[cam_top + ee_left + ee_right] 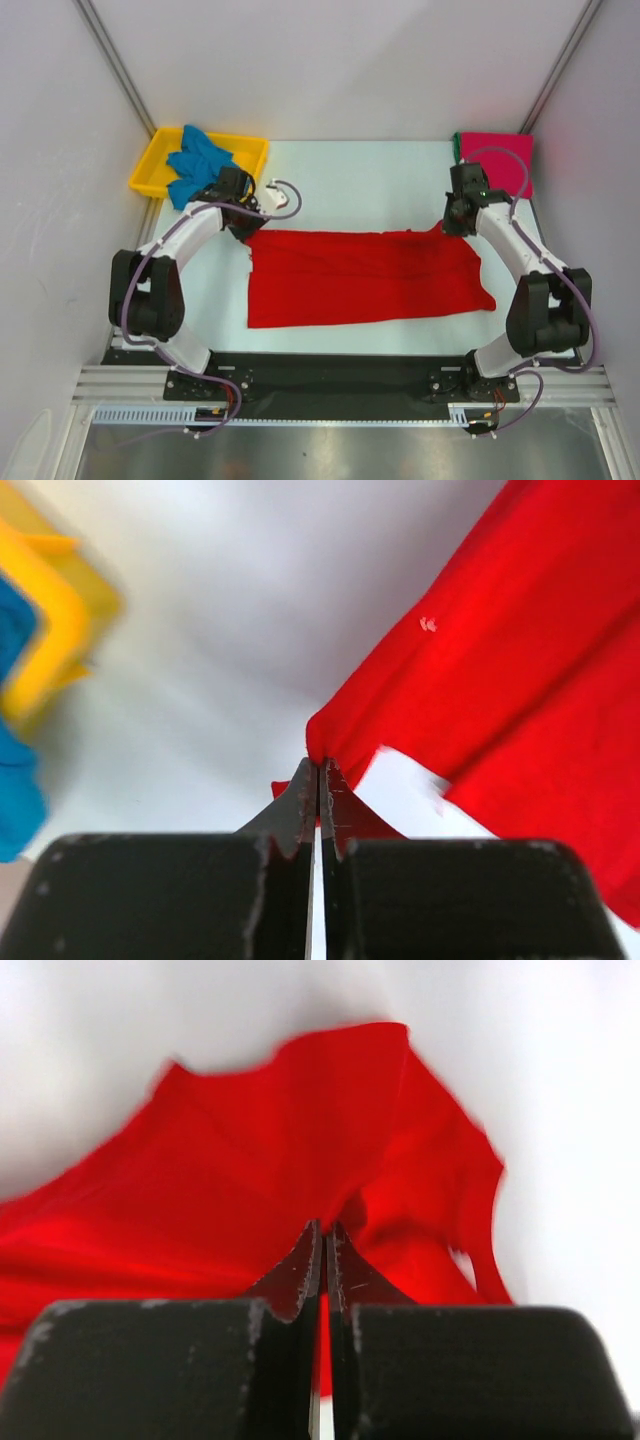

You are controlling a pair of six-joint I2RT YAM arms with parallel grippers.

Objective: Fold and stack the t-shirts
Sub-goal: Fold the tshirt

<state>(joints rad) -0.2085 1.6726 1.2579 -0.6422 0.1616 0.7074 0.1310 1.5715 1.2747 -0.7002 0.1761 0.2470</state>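
A bright red t-shirt (365, 277) lies spread across the middle of the white table. My left gripper (246, 228) is shut on its far left corner; the left wrist view shows the red cloth (520, 650) pinched between the tips of my gripper (320, 765). My right gripper (452, 222) is shut on the far right corner, with red cloth (250, 1160) bunched at its tips (325, 1228). A blue t-shirt (197, 162) lies crumpled in the yellow tray (160, 150). A folded magenta-pink t-shirt (497, 160) lies at the far right, with a green edge (457, 143) beneath it.
The yellow tray stands at the far left corner, just behind my left gripper; it shows blurred in the left wrist view (50, 630). White walls enclose the table on three sides. A black base plate (330, 375) runs along the near edge.
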